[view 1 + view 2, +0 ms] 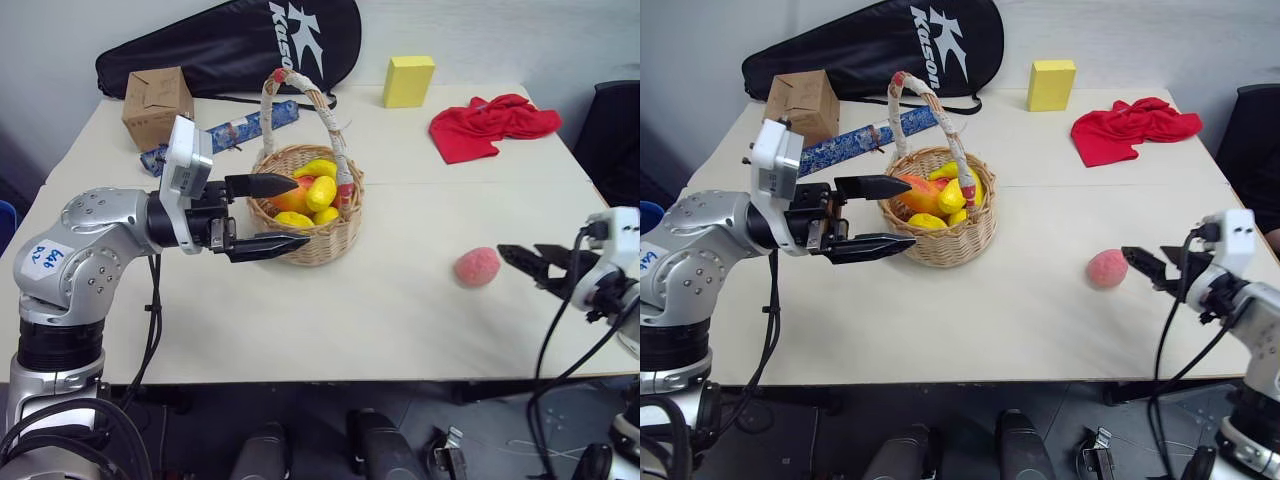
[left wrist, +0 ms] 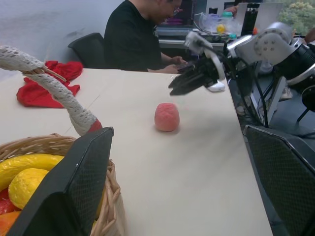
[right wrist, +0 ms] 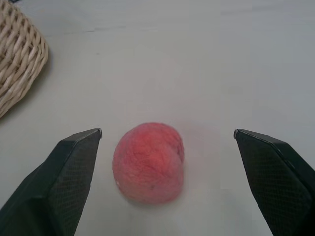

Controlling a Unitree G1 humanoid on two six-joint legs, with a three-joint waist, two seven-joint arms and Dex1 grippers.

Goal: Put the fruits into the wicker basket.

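While the peach [image 1: 477,267] lies at right of center on the surface [image 1: 380,300], the right pincer [image 1: 520,257] gapes just beside it — the left pincer [image 1: 272,214] stands open against the basket [image 1: 310,248].

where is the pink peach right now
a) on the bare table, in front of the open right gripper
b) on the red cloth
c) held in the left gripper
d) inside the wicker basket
a: the pink peach sits on the table, apart from the wicker basket, with the right gripper open just short of it.
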